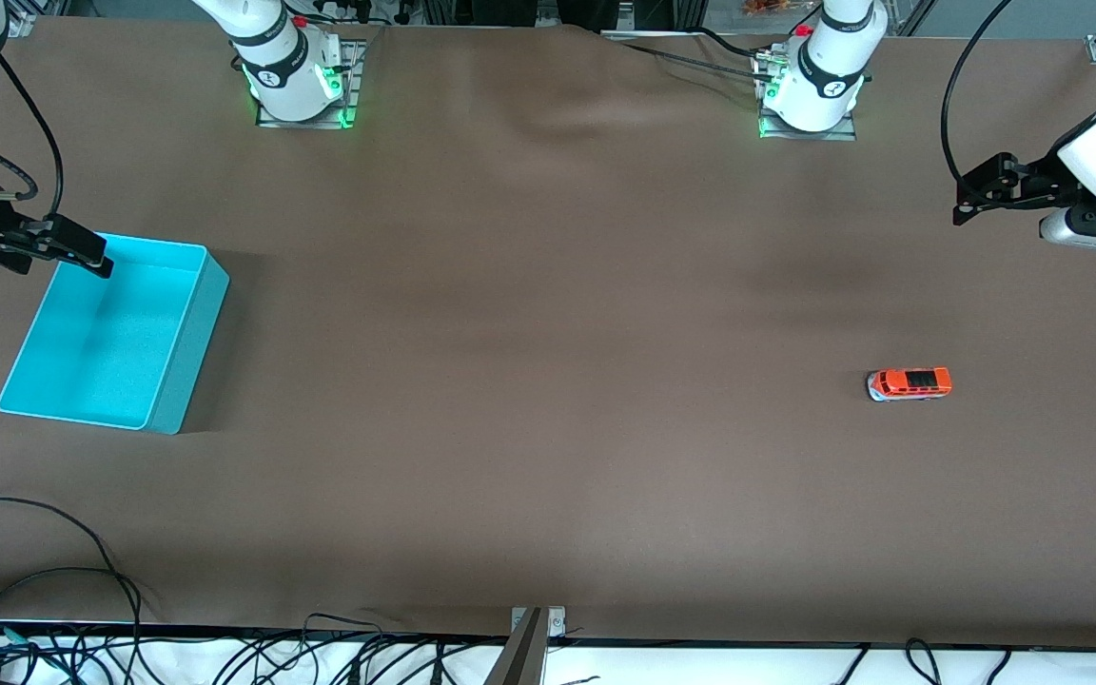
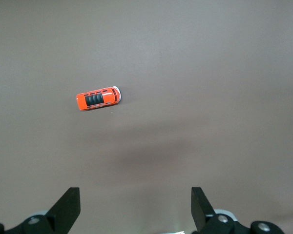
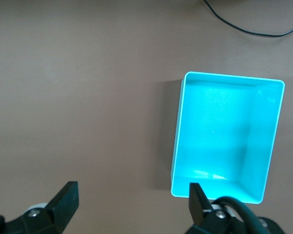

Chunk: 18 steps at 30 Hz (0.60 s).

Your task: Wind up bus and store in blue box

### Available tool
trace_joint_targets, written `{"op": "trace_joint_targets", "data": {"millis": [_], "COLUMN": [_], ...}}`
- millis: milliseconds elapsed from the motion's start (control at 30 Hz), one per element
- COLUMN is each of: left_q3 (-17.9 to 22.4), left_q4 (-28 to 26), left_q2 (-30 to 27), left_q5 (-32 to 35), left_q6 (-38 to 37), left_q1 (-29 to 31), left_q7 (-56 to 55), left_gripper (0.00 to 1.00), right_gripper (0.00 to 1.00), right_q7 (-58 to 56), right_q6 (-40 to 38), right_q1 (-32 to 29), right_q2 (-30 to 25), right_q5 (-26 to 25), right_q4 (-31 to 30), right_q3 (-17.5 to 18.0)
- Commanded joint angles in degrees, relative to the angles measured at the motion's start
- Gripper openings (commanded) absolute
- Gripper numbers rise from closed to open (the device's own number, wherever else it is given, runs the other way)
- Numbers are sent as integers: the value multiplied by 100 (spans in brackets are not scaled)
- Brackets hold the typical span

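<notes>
Bus (image 1: 910, 384) lies lower right of frame, untouched; left gripper (image 2: 136, 207) hangs above, fingers wide, empty. Right gripper (image 3: 132, 204) waits, wide and empty, over blue box (image 1: 177, 366); bus should be pinched across its narrow sides

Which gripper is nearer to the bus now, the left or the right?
Left. The left gripper hangs open above the table near the bus; the right gripper, open, is over the blue box.
</notes>
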Motion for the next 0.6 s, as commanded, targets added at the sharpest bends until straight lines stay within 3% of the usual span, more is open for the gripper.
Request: {"op": "trace_joint_targets", "data": {"millis": [0, 567], "left_q3": [-48, -39], "left_q4": [100, 100], "left_q2": [10, 19], "left_q5": [33, 33], "left_q6": [-114, -114], "left_q1": [-1, -27], "left_q7": [133, 133], "left_gripper": [100, 100], "right_gripper": [100, 100], "right_q7": [-16, -16], "right_q6": [-13, 66], "right_q1": [-28, -37], "right_q2": [53, 53], "right_q5": [85, 103], "right_q4": [141, 159], "right_q3": [6, 6]}}
